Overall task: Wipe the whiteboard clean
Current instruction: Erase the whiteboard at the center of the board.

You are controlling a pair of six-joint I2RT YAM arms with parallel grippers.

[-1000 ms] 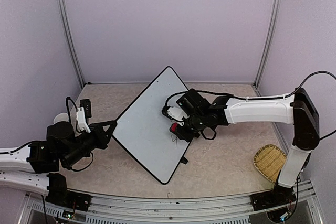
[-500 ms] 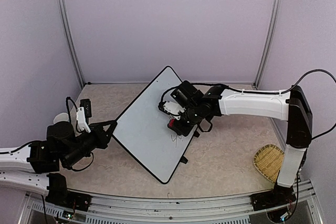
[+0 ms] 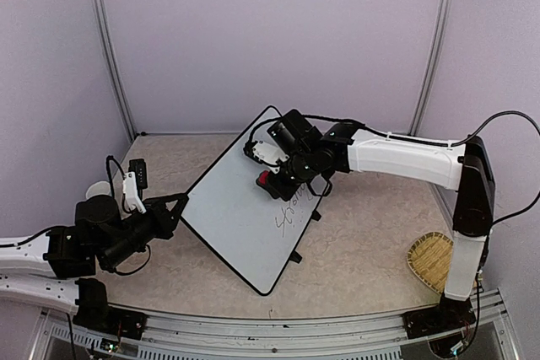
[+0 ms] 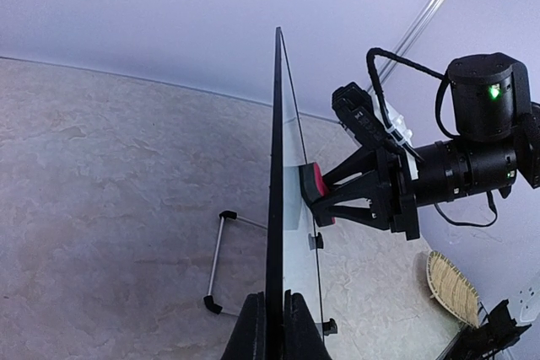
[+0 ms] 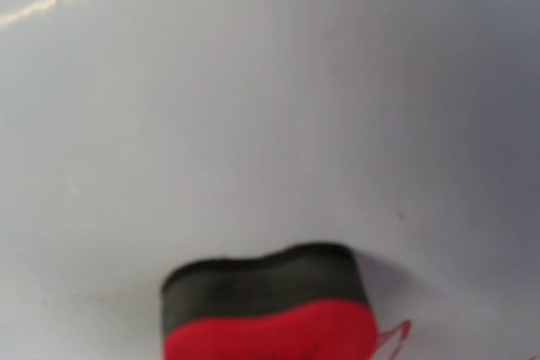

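Slid up-leftward, right end effector clamps the eraser on the diagonal whiteboard; left end effector pinches its edge.

The whiteboard has a smooth, glossy white face that catches streaks of light, edged by a thin matt black frame. Pressed against it, the eraser shows a fuzzy dark felt layer on a smooth red body. Under the whiteboard, the table looks matt and marbled like stone. To the whiteboard's right sits a woven wicker basket.

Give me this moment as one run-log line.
Left gripper clamps edge of white black-framed whiteboard | Right gripper holds red-and-black eraser against board | Red handwriting unerased
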